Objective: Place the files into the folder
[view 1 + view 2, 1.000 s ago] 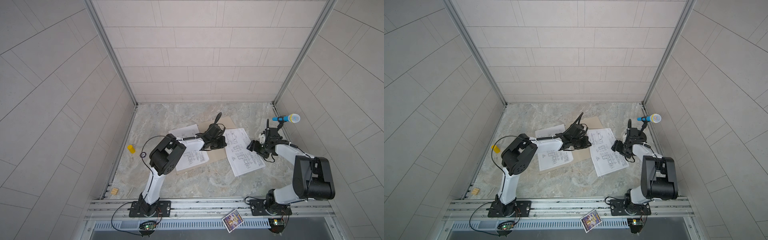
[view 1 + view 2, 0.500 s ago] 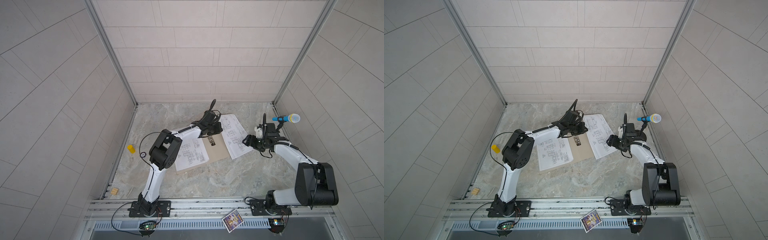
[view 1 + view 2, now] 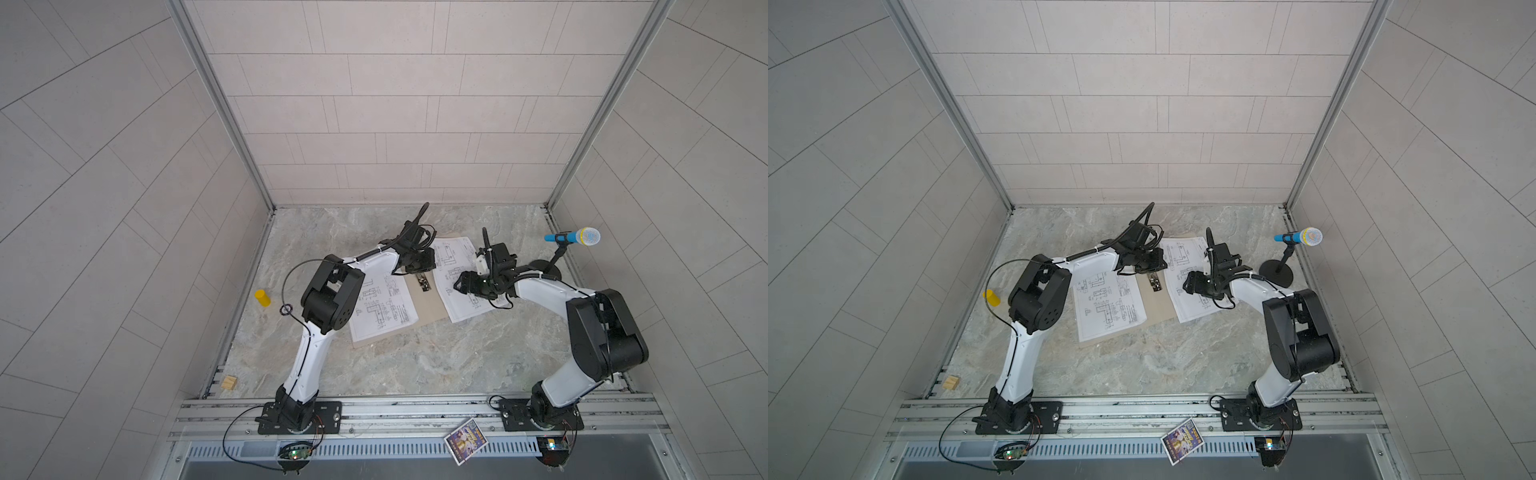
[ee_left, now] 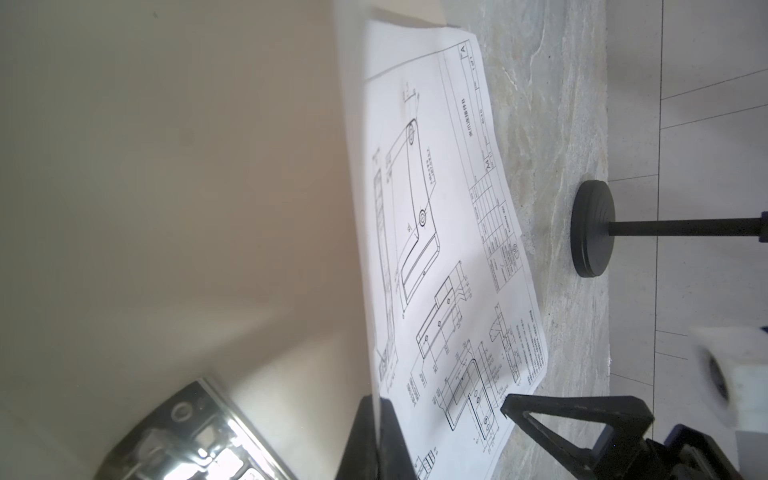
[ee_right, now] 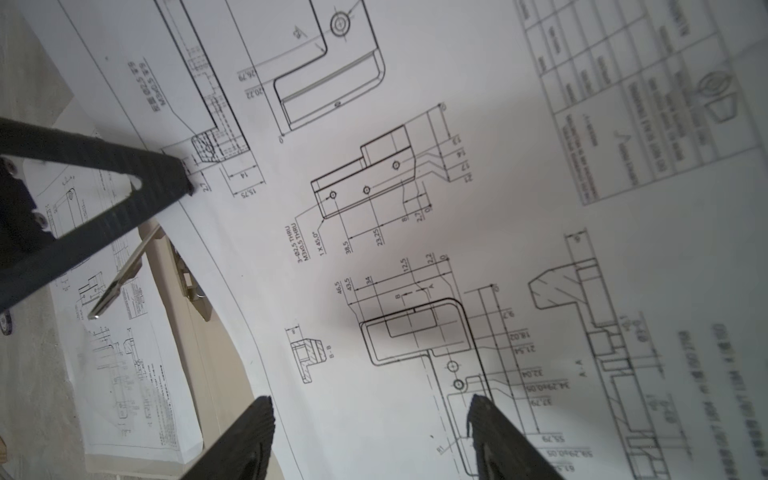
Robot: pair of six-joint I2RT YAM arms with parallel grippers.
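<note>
The tan folder (image 3: 430, 309) lies open on the marble floor, its metal clip (image 3: 423, 283) showing at the spine. One of the files, a white sheet with line drawings (image 3: 382, 309), lies on its left half. A second sheet (image 3: 463, 299) rests over the folder's right half, its right part on the floor. My left gripper (image 3: 420, 266) is shut on this second sheet's edge (image 4: 376, 390) beside the clip (image 4: 187, 436). My right gripper (image 5: 370, 424) hangs open just above the same sheet (image 5: 415, 208); its place in a top view is (image 3: 1188, 284).
A blue microphone (image 3: 573, 237) stands on a black stand, with its round base (image 4: 592, 228) right of the sheets. A yellow cylinder (image 3: 262, 298) and a wooden block (image 3: 228, 382) sit by the left wall. A colourful card (image 3: 465, 441) lies on the front rail.
My left gripper has drawn back toward the rear wall, pulling the right sheet back and left onto the folder and uncovering the clip. The right gripper followed leftward over that sheet.
</note>
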